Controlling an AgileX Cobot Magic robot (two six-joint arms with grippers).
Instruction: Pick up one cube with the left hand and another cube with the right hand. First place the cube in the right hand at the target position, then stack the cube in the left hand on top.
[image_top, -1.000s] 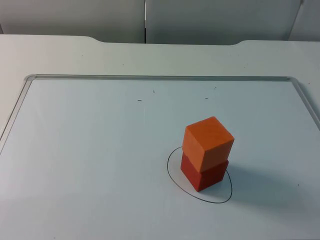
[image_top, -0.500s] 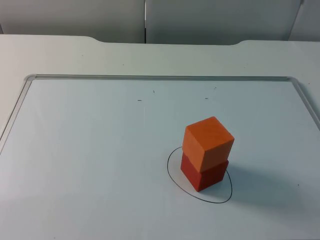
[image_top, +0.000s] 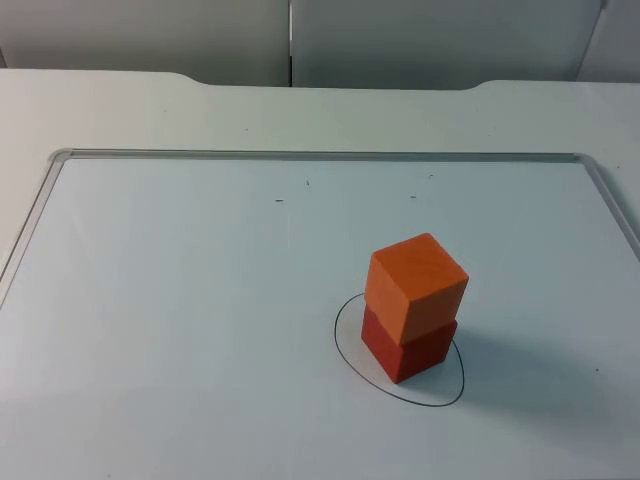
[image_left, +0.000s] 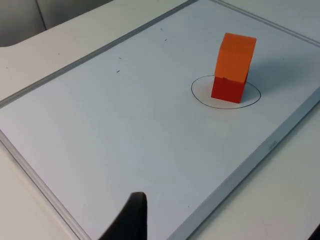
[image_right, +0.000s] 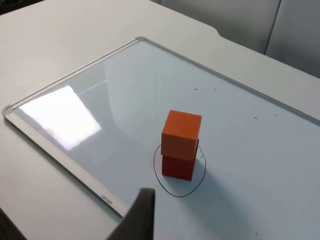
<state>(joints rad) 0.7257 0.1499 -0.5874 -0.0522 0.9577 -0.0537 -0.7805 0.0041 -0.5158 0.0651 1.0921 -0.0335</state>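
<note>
An orange cube (image_top: 417, 282) sits on top of a red cube (image_top: 408, 347), turned slightly against it. The red cube stands inside a thin black oval outline (image_top: 400, 350) drawn on the whiteboard (image_top: 180, 300). The same stack appears in the left wrist view, orange cube (image_left: 236, 56) over red cube (image_left: 228, 89), and in the right wrist view, orange cube (image_right: 181, 132) over red cube (image_right: 178, 166). My left gripper (image_left: 224, 220) is open, well back from the stack, near the board's edge. My right gripper (image_right: 75, 212) is open too, held back over the board's frame. Neither touches a cube.
The whiteboard's metal frame (image_top: 300, 155) runs around the work area and lies on the white table (image_top: 120, 110). A grey partition wall (image_top: 300, 40) closes the far side. A few small dark marks (image_top: 279, 200) dot the board.
</note>
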